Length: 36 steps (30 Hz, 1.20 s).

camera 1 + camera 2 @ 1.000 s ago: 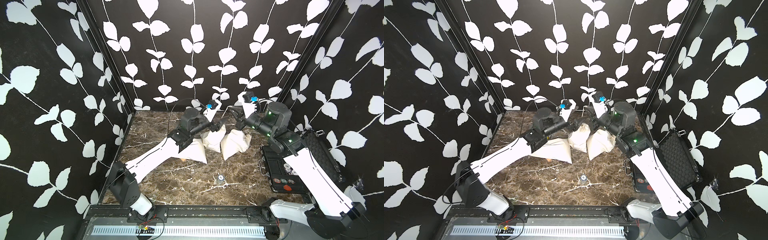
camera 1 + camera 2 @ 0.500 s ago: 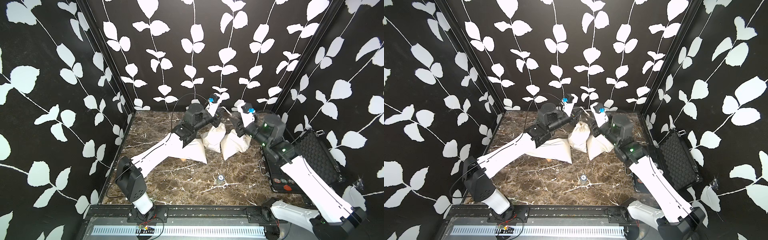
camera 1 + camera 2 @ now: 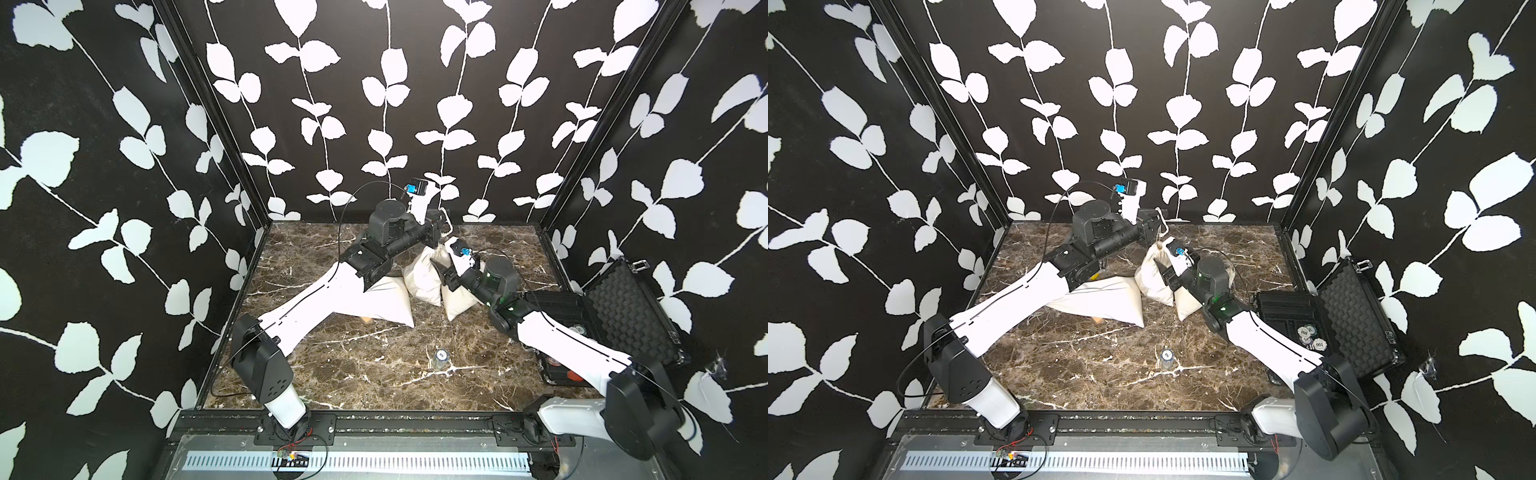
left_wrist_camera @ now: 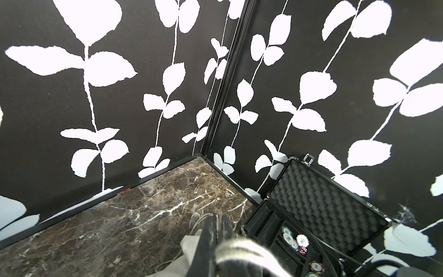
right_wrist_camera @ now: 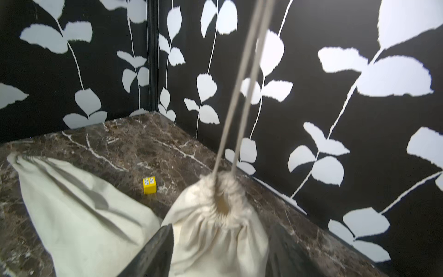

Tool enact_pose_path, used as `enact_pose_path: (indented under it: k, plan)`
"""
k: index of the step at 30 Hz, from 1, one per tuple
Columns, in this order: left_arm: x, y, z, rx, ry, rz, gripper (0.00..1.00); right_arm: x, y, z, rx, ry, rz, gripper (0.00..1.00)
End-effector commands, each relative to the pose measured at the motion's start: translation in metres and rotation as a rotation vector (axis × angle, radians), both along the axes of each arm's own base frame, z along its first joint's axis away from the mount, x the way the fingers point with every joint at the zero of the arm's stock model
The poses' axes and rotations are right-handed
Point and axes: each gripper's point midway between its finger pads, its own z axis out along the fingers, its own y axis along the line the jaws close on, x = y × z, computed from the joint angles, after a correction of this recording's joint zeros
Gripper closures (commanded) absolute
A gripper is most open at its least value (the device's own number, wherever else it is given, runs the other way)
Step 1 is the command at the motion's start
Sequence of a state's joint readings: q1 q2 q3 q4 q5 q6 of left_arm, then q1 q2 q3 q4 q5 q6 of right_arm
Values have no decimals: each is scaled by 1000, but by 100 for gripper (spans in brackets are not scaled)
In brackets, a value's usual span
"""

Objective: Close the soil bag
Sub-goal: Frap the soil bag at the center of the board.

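Left jaws pinch taut drawstring [image 5: 247, 51]; right jaws apart, flanking soil bag [image 5: 215, 239]. Yellow cube [image 5: 149, 185]: right wrist view, not left.

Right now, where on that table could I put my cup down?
Bare marble runs along the front, around the small round token; also the back right corner, beyond the open case. The middle is crowded: cloth bags, left arm, right arm.

Cream soil bag [image 5: 215, 235], brown white-veined table [image 5: 134, 144], yellow cube [image 5: 149, 185]

The marble floor [image 3: 353, 365] is enclosed by black, white-leaved walls [image 3: 374, 50]. An open case [image 3: 631, 307] is set at three o'clock.
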State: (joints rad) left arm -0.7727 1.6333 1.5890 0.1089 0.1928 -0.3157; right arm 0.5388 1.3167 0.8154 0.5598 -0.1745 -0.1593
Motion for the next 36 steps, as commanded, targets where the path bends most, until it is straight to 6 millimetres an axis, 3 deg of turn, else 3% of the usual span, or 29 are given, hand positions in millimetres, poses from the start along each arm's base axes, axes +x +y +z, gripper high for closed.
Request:
enact_pose_path:
  k: [1,4,7,10,12,15,16,18,21,24,26,28,30,32,36]
  plan:
    - [-12,6,34,-71,-31,-23,100,-2,7,72,150,-206,31,35]
    - [-13,6,36,-77,-29,-26,100,5,13,75,169,-208,41,41]
    - [-16,7,42,-83,-41,-33,100,16,20,70,171,-191,44,59]
    - [-19,20,57,-88,-90,7,100,29,25,46,148,-141,26,77]
    - [-20,35,75,-103,-118,31,100,41,25,14,101,-81,-10,85]
    - [-20,60,105,-138,-140,58,100,53,18,-40,28,6,-79,88]
    - [-15,74,114,-150,-152,88,100,58,15,-73,-16,62,-109,88]
    - [-15,95,138,-160,-202,123,100,60,6,-116,-74,137,-161,87]
    - [-26,113,168,-147,-277,156,100,64,-7,-151,-132,193,-227,86]
    - [-36,127,191,-159,-322,179,100,69,-16,-142,-165,181,-271,86]
    - [-41,136,201,-165,-340,191,100,70,-20,-120,-204,167,-288,87]
    - [-47,144,210,-157,-368,203,100,70,-25,-85,-218,127,-301,87]
    - [-52,153,219,-163,-392,219,100,74,-32,-75,-250,105,-333,87]
    - [-54,161,224,-175,-400,232,100,83,-47,-85,-283,141,-386,86]
    - [-44,173,216,-181,-369,264,100,89,-58,-150,-340,327,-405,85]
